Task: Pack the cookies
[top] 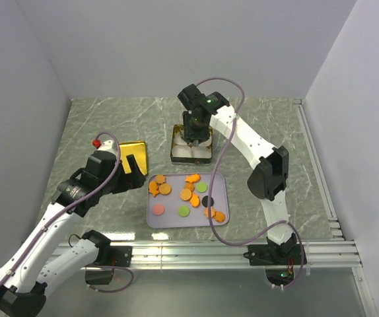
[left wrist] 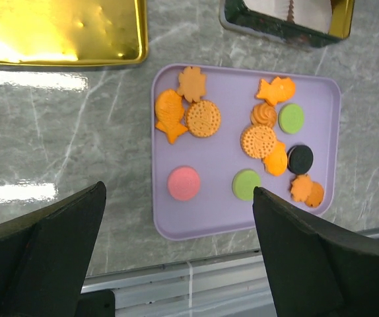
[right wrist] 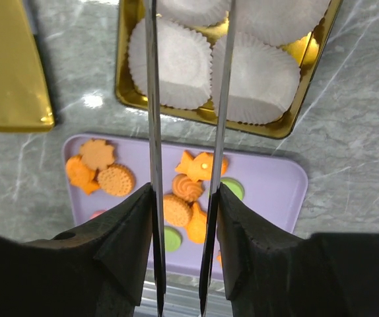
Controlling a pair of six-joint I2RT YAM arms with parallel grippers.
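Observation:
The cookies (top: 188, 195) lie loose on a lilac tray (top: 219, 181): several orange ones (left wrist: 203, 119), a pink disc (left wrist: 183, 183), two green discs (left wrist: 246, 184) and a black one (left wrist: 300, 159). My left gripper (left wrist: 178, 191) hangs open to the left of the tray, touching nothing. My right gripper (top: 195, 137) hovers over a gold tin (top: 174, 157). In the right wrist view the two thin metal blades (right wrist: 188, 26) of the tongs it holds stand apart over white paper cups (right wrist: 170, 63). Nothing shows between them, and their tips run off the top edge.
A gold lid (top: 137, 152) lies flat on the marble table, left of the tin and behind the tray's left end. Aluminium rails (top: 229, 254) run along the near edge. White walls close in the left, back and right sides.

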